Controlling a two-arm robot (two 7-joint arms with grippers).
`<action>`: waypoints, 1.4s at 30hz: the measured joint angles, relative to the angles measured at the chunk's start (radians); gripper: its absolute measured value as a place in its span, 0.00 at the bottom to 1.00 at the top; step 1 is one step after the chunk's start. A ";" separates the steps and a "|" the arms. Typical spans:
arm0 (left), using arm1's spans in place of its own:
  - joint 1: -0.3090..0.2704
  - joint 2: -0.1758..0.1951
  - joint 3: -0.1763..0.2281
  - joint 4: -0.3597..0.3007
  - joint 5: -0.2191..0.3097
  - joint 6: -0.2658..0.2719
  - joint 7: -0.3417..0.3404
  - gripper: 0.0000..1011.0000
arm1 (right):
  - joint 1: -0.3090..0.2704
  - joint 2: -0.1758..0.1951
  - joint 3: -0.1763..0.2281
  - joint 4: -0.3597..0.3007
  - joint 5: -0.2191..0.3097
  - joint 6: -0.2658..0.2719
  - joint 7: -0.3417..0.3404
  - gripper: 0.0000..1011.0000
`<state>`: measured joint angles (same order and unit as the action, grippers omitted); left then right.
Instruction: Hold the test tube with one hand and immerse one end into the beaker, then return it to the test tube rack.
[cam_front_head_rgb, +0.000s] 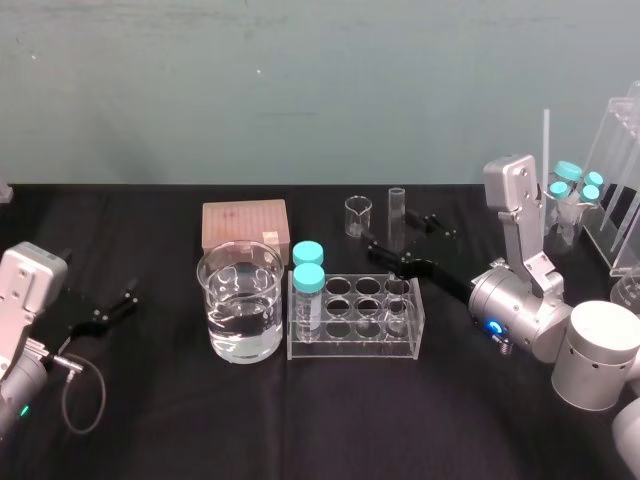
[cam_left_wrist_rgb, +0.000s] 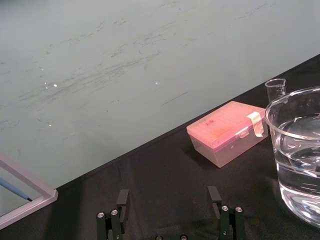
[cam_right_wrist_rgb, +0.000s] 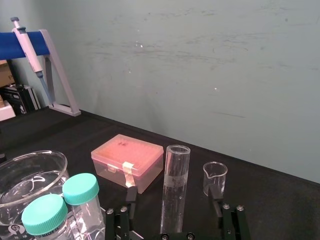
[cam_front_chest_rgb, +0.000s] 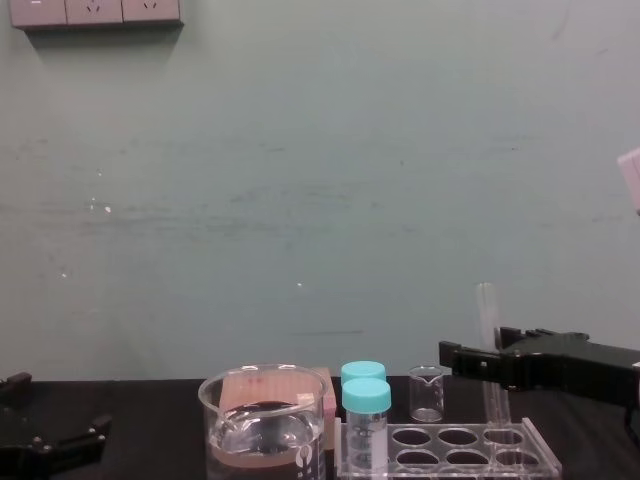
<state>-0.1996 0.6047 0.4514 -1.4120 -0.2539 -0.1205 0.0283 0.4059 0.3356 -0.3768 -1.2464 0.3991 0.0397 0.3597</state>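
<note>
The right pincer (cam_right_wrist_rgb: 173, 196) is spread wide on either side of the test tube (cam_front_head_rgb: 396, 212), a slim, clear glass cylinder standing upright in a hole at the right end of the test tube rack (cam_front_head_rgb: 350, 350), so I judge this to be the grasp, though it could equally be a release. If so, the next move is to close gently on the smooth, slippery glass, lift it straight out of the clear plastic rack, and carry it to the wide, water-filled beaker (cam_front_head_rgb: 222, 285) just left of the rack. The left pincer (cam_left_wrist_rgb: 168, 200) is released too, idle over the black surface (cam_front_head_rgb: 150, 420) well to the rack's left.
</note>
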 joint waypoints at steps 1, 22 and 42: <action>0.000 0.000 0.000 0.000 0.000 0.000 0.000 0.99 | 0.000 0.000 0.000 0.000 0.000 0.000 0.000 0.88; 0.000 0.000 0.000 0.000 0.000 0.000 0.000 0.99 | -0.001 0.001 0.000 -0.001 0.003 -0.002 -0.001 0.27; 0.000 0.000 0.000 0.000 0.000 0.000 0.000 0.99 | -0.011 -0.014 0.015 -0.001 0.005 -0.049 0.038 0.22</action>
<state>-0.1995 0.6047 0.4513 -1.4120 -0.2539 -0.1205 0.0283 0.3947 0.3220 -0.3616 -1.2470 0.4038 -0.0090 0.3977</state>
